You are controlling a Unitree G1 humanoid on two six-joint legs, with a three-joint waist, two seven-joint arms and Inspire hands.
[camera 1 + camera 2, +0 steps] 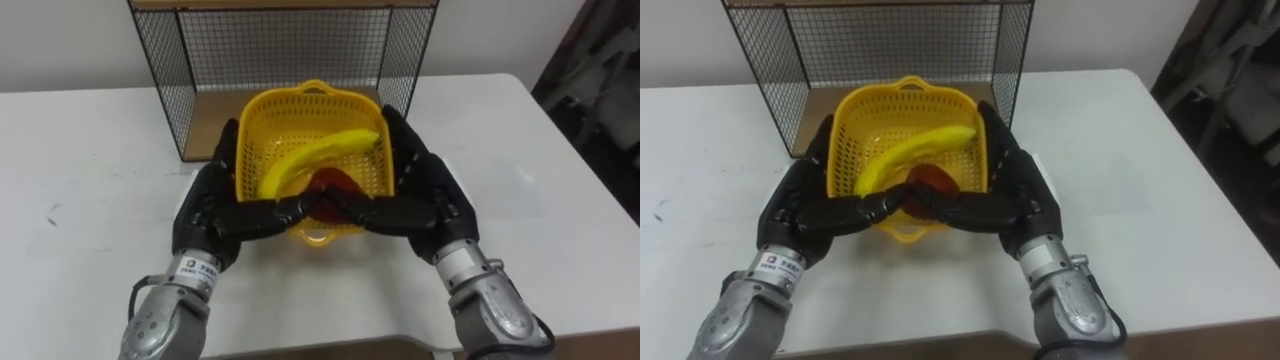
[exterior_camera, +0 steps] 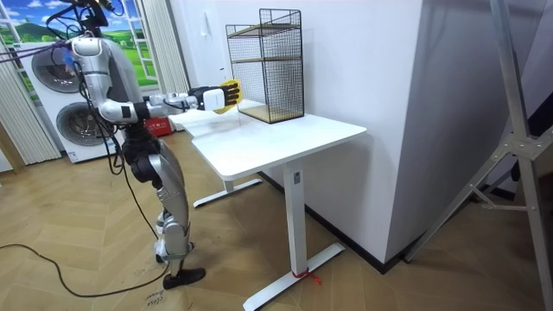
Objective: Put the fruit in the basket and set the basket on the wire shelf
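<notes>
The yellow basket [image 1: 312,140] sat in the middle of the frame, and I had it between both my hands. A long yellow banana [image 1: 318,158] lay slanted inside it, from the lower left up to the upper right. Under the low end of the banana was a dark red fruit [image 1: 325,190], close to the near side of the basket. I could not tell what kind of fruit it was.

My left hand [image 1: 215,205] was pressed on the left side of the basket and my right hand [image 1: 425,195] on the right side. My fingers [image 1: 225,150] ran up along the outer walls, and my thumbs bent in over the near rim until they almost met above the red fruit. So both hands were open round the basket and held it between them. I could not tell if the basket rested on the table [image 1: 80,170] or was lifted a bit off it.

The far end of the basket was right at the open front of the wire shelf [image 1: 285,50], which stood at the top of the frame on the white table. The shelf had black wire walls and a wood floor [image 1: 215,115].

In the room view I stood on the wood floor at the left end of the table, with both arms stretched out over it. Behind me, at the left edge of the frame, were two washing machines [image 2: 60,95].
</notes>
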